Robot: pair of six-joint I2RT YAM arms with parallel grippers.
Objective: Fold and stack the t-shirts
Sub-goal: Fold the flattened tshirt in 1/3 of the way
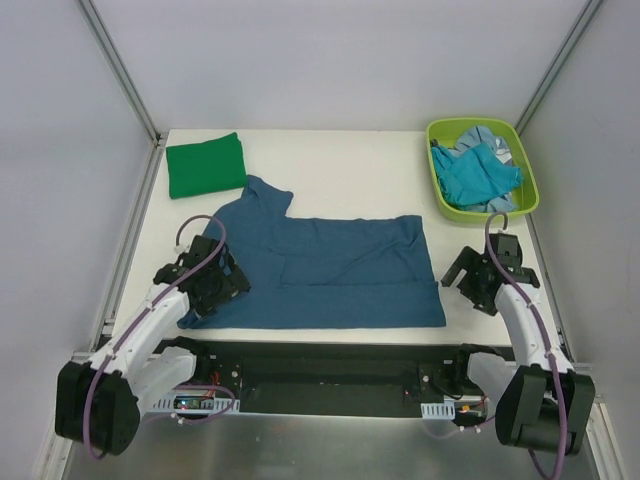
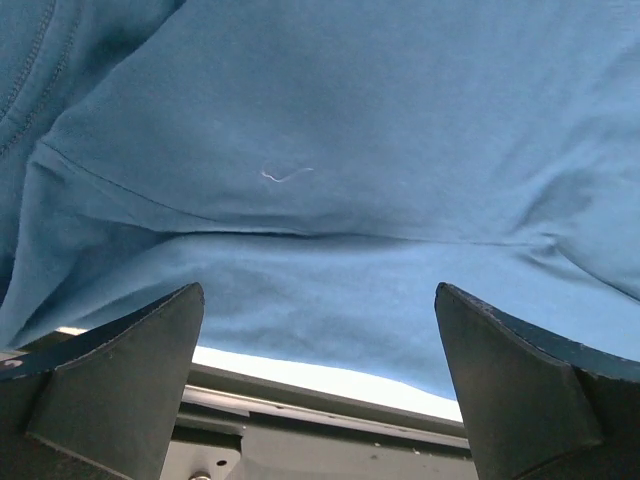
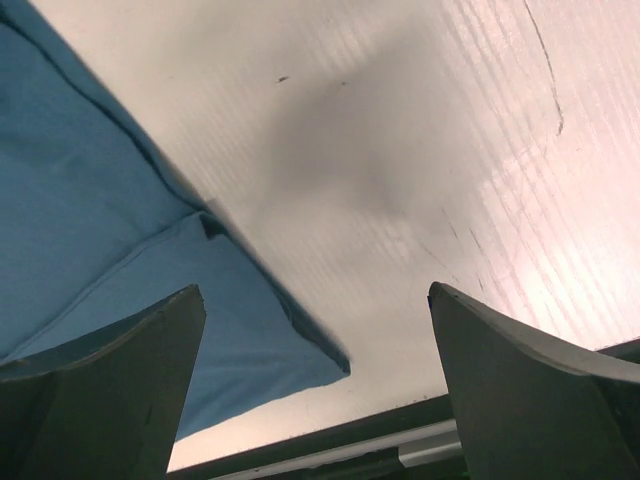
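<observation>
Left gripper (image 1: 213, 283), wide and empty, hovers over the near-left part of the blue tee (image 1: 340, 270); right gripper (image 1: 478, 280), equally wide, hangs beside its right hem. Green tee (image 1: 205, 165) lies folded far left; blue tee looks part-folded; other tees (image 1: 478, 178) wait in the bin (image 1: 465, 216).

Overhead from behind, wrist views close, sharing teal t-shirt (image 1: 340, 270)

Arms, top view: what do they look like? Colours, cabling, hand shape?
Left arm and right arm match: white link shells, black joints, black base motors. A mauve cable runs along each, looping free near the wrist. Left hand and right hand are black. In the wrist views the fingers are dark grey, matte wedges. No markings legible.
</observation>
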